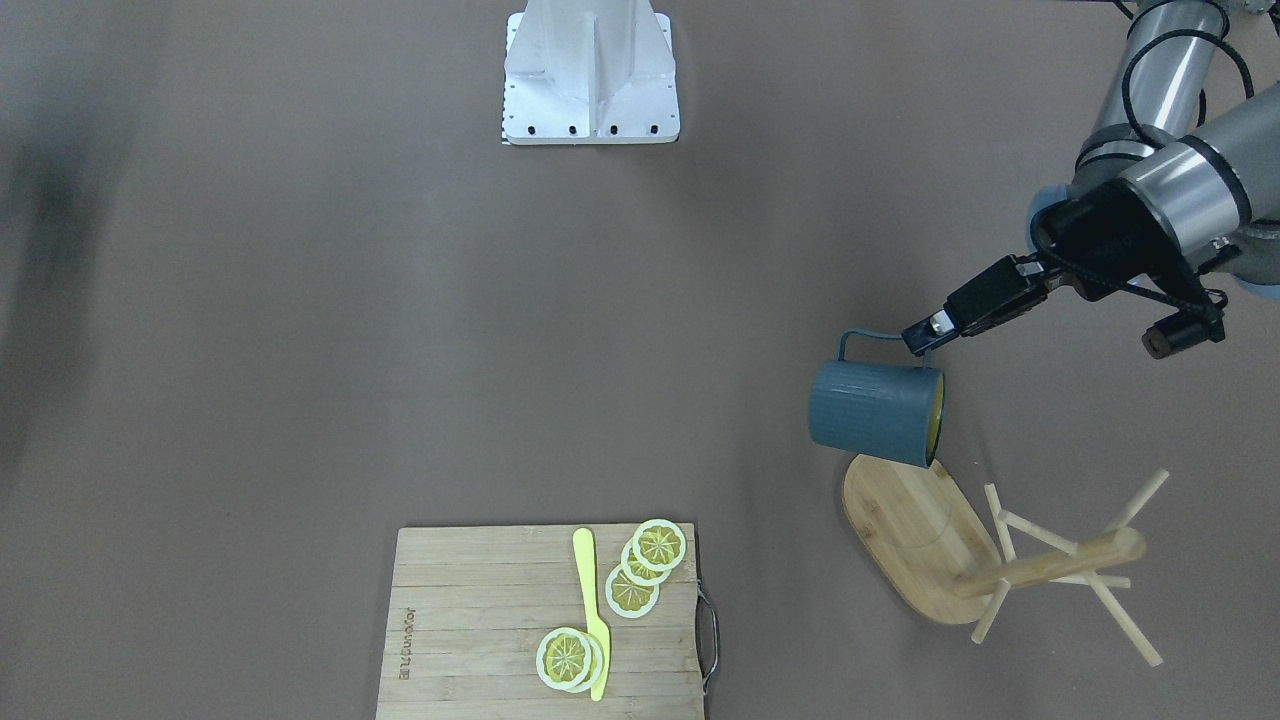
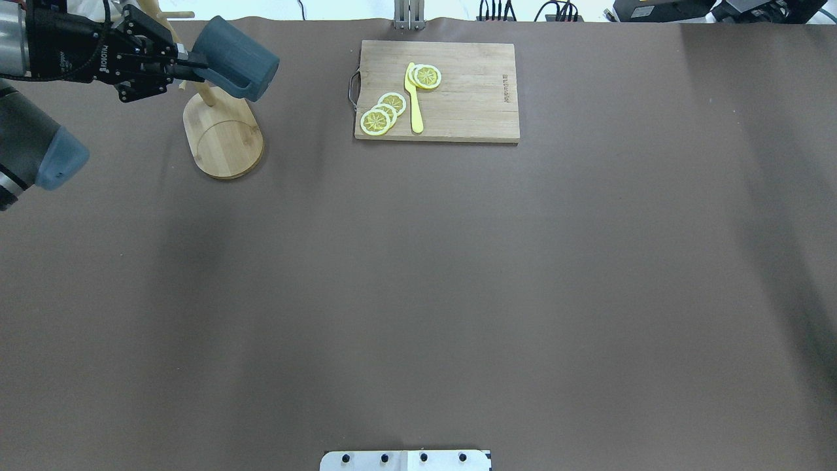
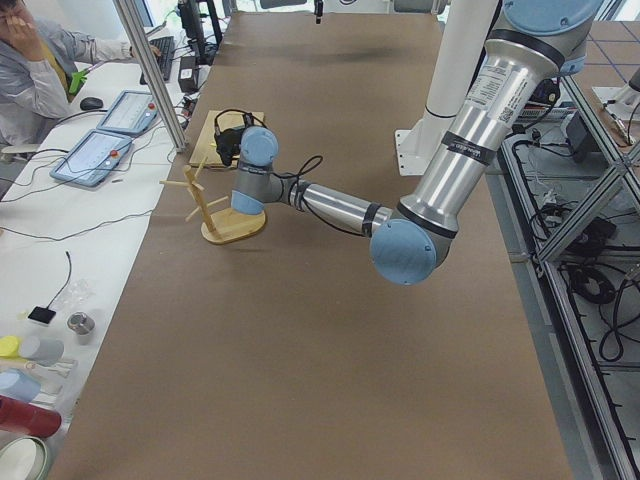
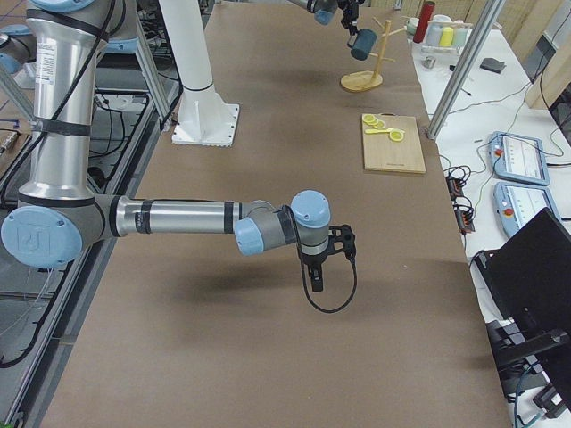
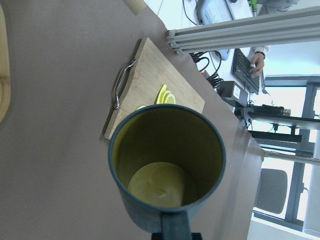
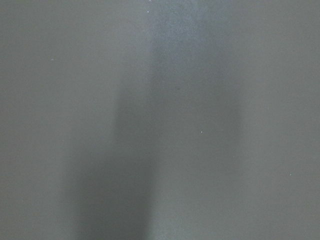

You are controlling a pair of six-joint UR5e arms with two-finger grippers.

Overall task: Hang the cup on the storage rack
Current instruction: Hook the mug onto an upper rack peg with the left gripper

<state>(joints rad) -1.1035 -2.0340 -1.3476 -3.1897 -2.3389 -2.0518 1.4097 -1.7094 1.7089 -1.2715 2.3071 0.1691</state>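
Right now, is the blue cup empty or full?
Empty. The left wrist view looks straight into the cup: only its bare yellow-olive bottom shows.

Soft, even overhead light leaves only broad, blurred-edged shadows on the brown table (image 2: 458, 294), darkest at the left edge of the front-facing view, while the left wrist view shows the cup (image 5: 167, 165) sharp against blown-out windows (image 5: 297, 60) at right, and the right wrist view is dim, featureless grey.

front: faces robot base (image 1: 590, 75), steep | ovhd: from behind | both share cutting board (image 1: 470, 620)
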